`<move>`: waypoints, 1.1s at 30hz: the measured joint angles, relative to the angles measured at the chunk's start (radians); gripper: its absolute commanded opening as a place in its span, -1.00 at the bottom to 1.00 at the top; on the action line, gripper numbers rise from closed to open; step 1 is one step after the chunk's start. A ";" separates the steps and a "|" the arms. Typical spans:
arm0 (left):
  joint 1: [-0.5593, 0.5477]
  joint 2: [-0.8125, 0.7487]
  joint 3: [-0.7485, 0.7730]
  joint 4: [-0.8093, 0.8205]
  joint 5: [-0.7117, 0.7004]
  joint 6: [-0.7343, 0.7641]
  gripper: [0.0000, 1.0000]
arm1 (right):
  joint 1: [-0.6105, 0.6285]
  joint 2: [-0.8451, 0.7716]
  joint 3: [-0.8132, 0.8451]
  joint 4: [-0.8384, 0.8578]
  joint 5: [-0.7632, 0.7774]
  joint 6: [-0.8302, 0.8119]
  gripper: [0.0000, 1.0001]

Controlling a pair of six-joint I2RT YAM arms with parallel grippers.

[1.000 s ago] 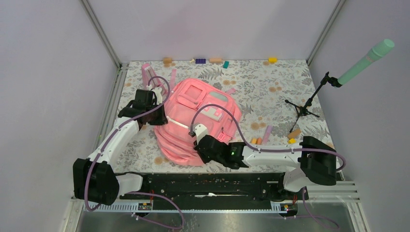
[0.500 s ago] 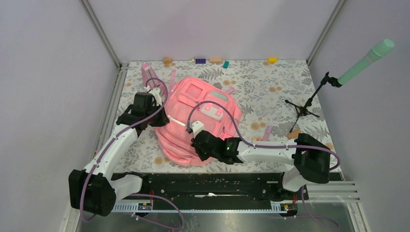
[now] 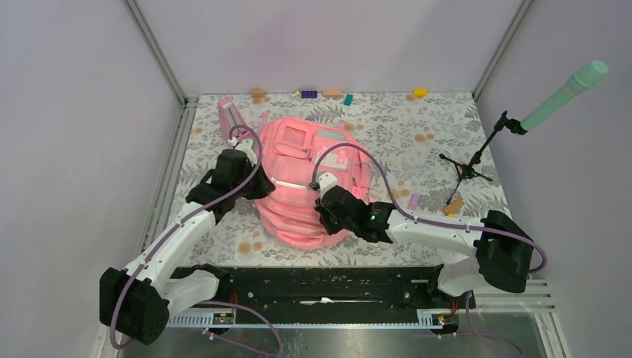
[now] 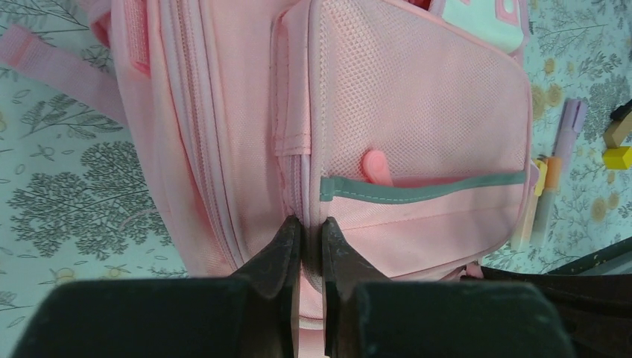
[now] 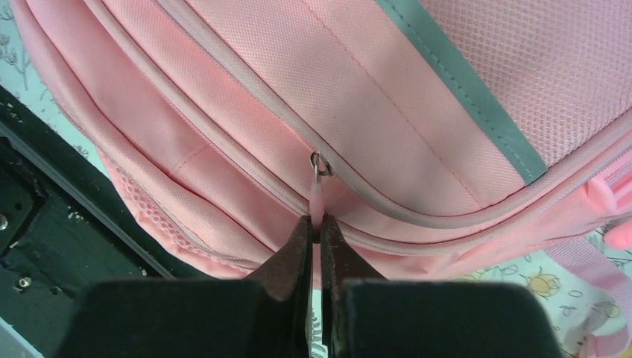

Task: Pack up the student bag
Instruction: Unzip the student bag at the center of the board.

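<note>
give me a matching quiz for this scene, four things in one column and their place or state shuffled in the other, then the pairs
Things
1. left gripper
2. right gripper
3. green microphone
4. purple block

Place or state
a. at the far edge of the table
b. shut on the zipper pull
c. on a stand at the table's right side
d. pinching the student bag at the seam beside its mesh pocket

Pairs: 1-d, 2-b, 3-c, 4-a
</note>
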 measured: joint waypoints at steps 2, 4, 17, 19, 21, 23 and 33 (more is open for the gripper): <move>-0.026 -0.005 -0.015 0.020 -0.020 -0.031 -1.00 | -0.007 -0.011 0.000 -0.016 0.000 -0.012 -1.00; -0.047 -0.011 -0.032 0.042 -0.036 -0.061 -1.00 | -0.011 -0.023 -0.003 -0.029 -0.003 -0.019 -1.00; -0.182 -0.019 -0.091 0.144 -0.102 -0.216 -1.00 | -0.026 -0.045 -0.002 -0.024 -0.121 -0.030 -1.00; -0.202 -0.012 -0.095 0.161 -0.113 -0.233 -1.00 | -0.026 -0.042 0.005 -0.023 -0.129 -0.030 -1.00; -0.221 -0.002 -0.095 0.172 -0.121 -0.246 -1.00 | -0.027 -0.038 0.011 -0.021 -0.139 -0.028 -1.00; -0.235 0.007 -0.095 0.182 -0.124 -0.252 -0.91 | -0.027 -0.035 0.014 -0.017 -0.146 -0.026 -1.00; -0.246 0.015 0.003 0.080 -0.157 -0.124 0.23 | -0.027 -0.033 0.018 0.007 -0.166 -0.014 -1.00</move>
